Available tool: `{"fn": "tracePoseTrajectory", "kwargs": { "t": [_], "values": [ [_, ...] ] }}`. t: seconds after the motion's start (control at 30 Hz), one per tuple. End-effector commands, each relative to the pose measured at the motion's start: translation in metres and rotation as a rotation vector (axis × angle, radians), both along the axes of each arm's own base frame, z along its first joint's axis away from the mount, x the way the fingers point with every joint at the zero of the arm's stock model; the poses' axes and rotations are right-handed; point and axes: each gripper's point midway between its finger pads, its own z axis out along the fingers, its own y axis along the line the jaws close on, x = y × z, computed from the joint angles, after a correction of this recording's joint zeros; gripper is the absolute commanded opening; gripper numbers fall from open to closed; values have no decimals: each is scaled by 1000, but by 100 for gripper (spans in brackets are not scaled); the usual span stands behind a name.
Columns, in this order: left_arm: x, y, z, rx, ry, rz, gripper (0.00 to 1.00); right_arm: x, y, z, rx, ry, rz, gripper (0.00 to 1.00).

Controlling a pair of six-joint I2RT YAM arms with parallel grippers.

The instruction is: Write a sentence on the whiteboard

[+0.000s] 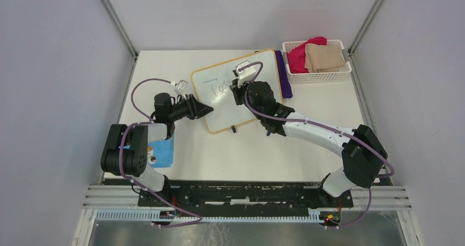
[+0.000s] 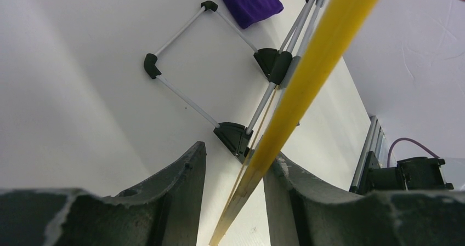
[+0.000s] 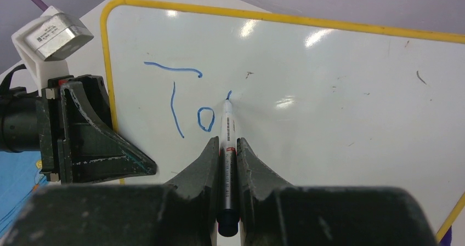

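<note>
The whiteboard [image 1: 219, 117] with a yellow-tan frame lies tilted in the middle of the table; it also shows in the right wrist view [image 3: 340, 92]. Blue writing [image 3: 189, 109] on it reads "To", with a short stroke begun beside it. My right gripper [image 3: 227, 142] is shut on a marker [image 3: 227, 128], whose tip touches the board at that stroke. My left gripper [image 2: 236, 155] is at the board's left edge [image 1: 207, 110]. Its jaws are apart, and the frame [image 2: 312, 70] runs between them against the right finger.
A white basket [image 1: 315, 78] with red and tan cloths stands at the back right. A purple cloth [image 1: 284, 76] lies along the board's right edge. A blue cloth [image 1: 162, 150] lies by the left arm's base. A small black foot [image 1: 234, 129] sticks out at the board's near edge.
</note>
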Motion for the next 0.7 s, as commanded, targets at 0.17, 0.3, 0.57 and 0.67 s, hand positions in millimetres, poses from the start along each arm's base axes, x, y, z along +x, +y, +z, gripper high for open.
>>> {"fn": "tracePoseTrajectory", "kwargs": {
  "t": [0.17,0.3,0.57,0.67],
  "values": [
    [11,0,18,31,-106,-5,48,-5,-12,-14,0,16,-18,0],
    [10,0,18,33,-105,-7,48,-8,-17,-21,-7,22,-26,0],
    [9,-2,14,42,-95,-14,40,-6,-31,-17,-9,9,-79,0],
    [10,-2,14,45,-94,-14,39,-10,-29,-7,21,-7,-54,0]
  ]
}}
